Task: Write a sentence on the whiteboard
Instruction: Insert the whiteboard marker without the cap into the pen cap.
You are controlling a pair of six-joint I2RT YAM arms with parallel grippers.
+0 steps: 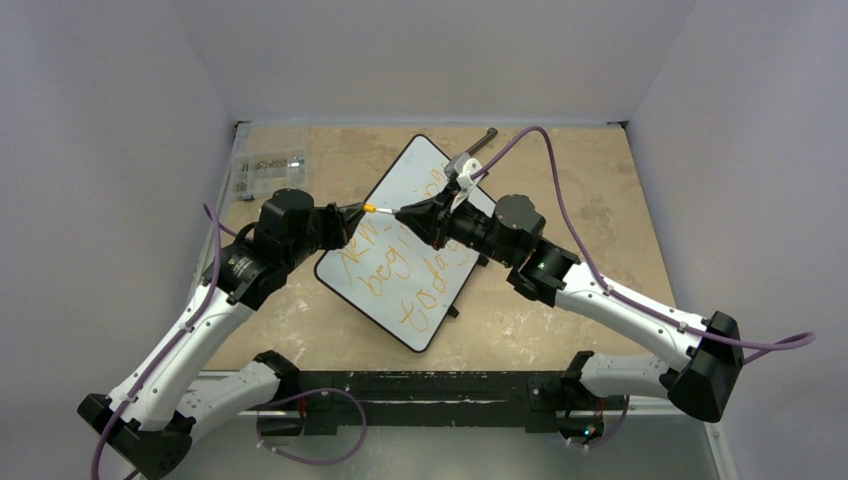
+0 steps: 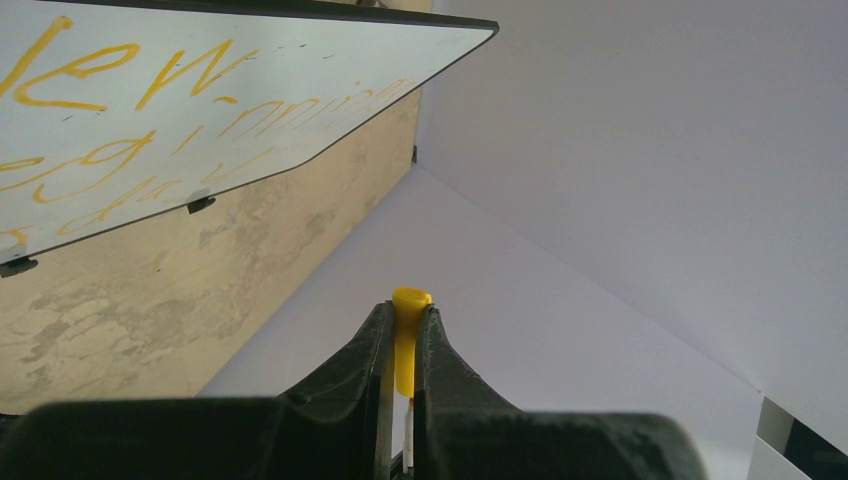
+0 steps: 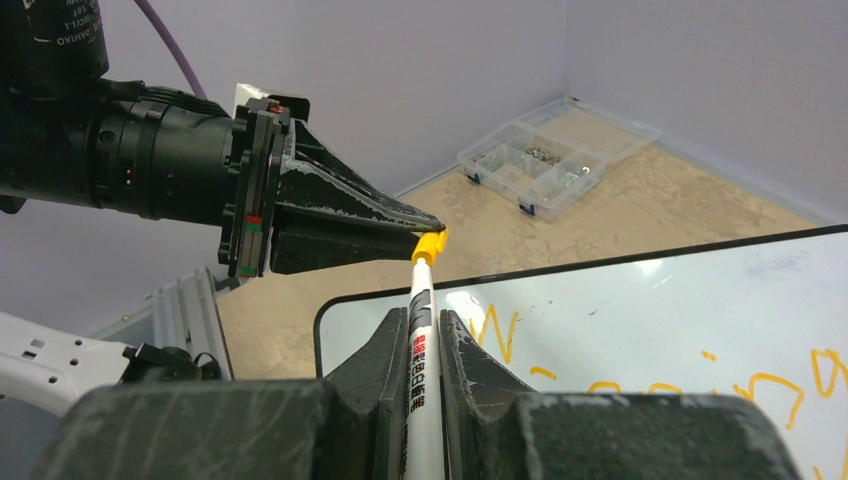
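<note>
One whiteboard (image 1: 412, 172) lay flat and turned at an angle on the tan table (image 1: 561, 327). The sentence (image 1: 400, 282) ran across the board in three slanted orange lines. Two grippers met tip to tip over the whiteboard's left edge, sharing one marker (image 1: 386, 211). The right gripper (image 1: 405, 213) had its jaws pinching the white barrel, and the left gripper (image 1: 358, 210) had its jaws pressed onto the single yellow cap (image 1: 371, 209) at the marker's end. One clear parts box (image 1: 268, 170) sat beyond the whiteboard's far-left side, well apart from it.
</note>
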